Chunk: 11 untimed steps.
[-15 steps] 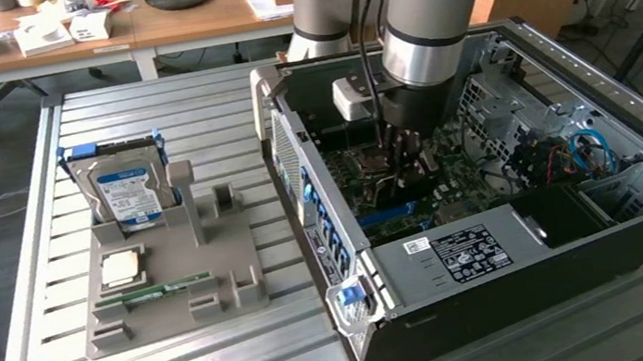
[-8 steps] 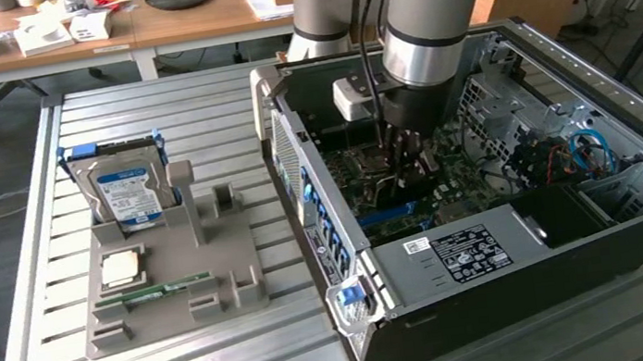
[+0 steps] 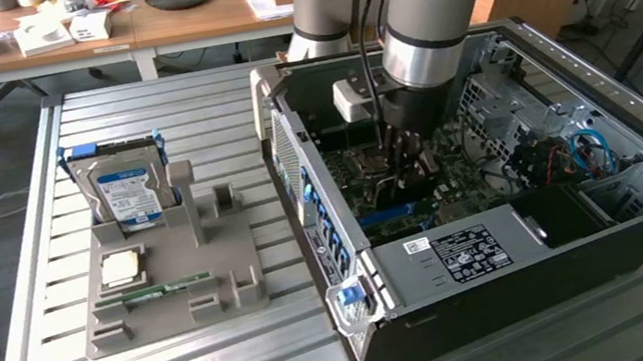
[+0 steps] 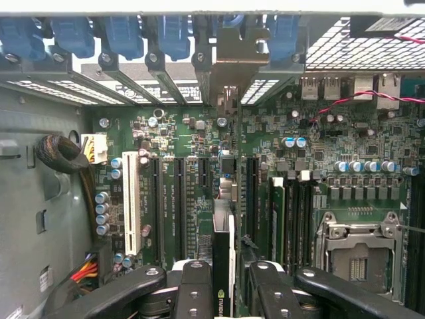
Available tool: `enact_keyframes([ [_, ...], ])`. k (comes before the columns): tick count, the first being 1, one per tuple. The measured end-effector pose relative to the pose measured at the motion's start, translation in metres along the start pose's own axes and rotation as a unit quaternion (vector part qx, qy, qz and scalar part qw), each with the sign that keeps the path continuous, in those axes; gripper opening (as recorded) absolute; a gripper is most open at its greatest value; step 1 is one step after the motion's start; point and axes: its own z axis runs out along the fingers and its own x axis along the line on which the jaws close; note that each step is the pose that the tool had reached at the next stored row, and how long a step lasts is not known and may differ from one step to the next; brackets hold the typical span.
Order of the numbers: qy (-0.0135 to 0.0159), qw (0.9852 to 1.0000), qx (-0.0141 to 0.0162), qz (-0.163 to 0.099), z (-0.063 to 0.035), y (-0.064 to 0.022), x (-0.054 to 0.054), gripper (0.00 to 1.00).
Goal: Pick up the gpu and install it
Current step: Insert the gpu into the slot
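Inside the open computer case [image 3: 604, 59], my gripper [image 3: 401, 165] reaches down over the green motherboard [image 3: 424, 200]. In the wrist view the gripper [image 4: 224, 282] is shut on the gpu [image 4: 224, 252], a thin dark card seen edge-on between the two black fingers [image 4: 196, 286]. The card's silver bracket [image 4: 229, 60] stands against the case's rear slot openings, among the blue latches [image 4: 119, 33]. It lines up with the long expansion slots [image 4: 179, 199] on the motherboard [image 4: 319, 133]. Whether its edge sits in a slot is hidden.
A grey holder [image 3: 174, 284] beside the case carries a hard drive [image 3: 130, 192], a CPU [image 3: 124, 267] and a green memory stick [image 3: 168, 287]. The case has a power supply [image 3: 468, 254] and red and blue cables [image 3: 579, 151]. The CPU socket [image 4: 358, 259] lies beside the memory slots. Desks stand behind.
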Motion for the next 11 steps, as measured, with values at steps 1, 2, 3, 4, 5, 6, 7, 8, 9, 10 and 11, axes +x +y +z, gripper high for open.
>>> enact_keyframes([
  [1, 0.0001, 1.0, 0.0, 0.0, 0.0003, 0.0, 0.0, 0.26],
  [2, 0.0001, 1.0, 0.0, 0.0, 0.0006, 0.0, 0.0, 0.26],
  [3, -0.0001, 1.0, 0.0, 0.0, 0.0011, 0.0, 0.0, 0.26],
  [4, -0.0001, 1.0, 0.0, 0.0, 0.0016, 0.0, 0.0, 0.26],
  [5, 0.0, 1.0, 0.0, 0.0, 0.0021, 0.0, 0.0, 0.26],
  [6, 0.0, 1.0, 0.0, 0.0, 0.0023, 0.0, 0.0, 0.26],
  [7, 0.0001, 1.0, 0.0, 0.0, 0.0023, 0.0, 0.0, 0.26],
  [8, 0.0001, 1.0, 0.0, 0.0, 0.0024, 0.0, 0.0, 0.26],
  [9, 0.0, 1.0, 0.0, 0.0, 0.0024, 0.0001, 0.0, 0.26],
  [10, 0.0, 1.0, 0.0, 0.0, 0.0024, 0.0001, 0.0, 0.26],
  [11, 0.0, 1.0, 0.0, 0.0, 0.0025, 0.0002, 0.0, 0.26],
])
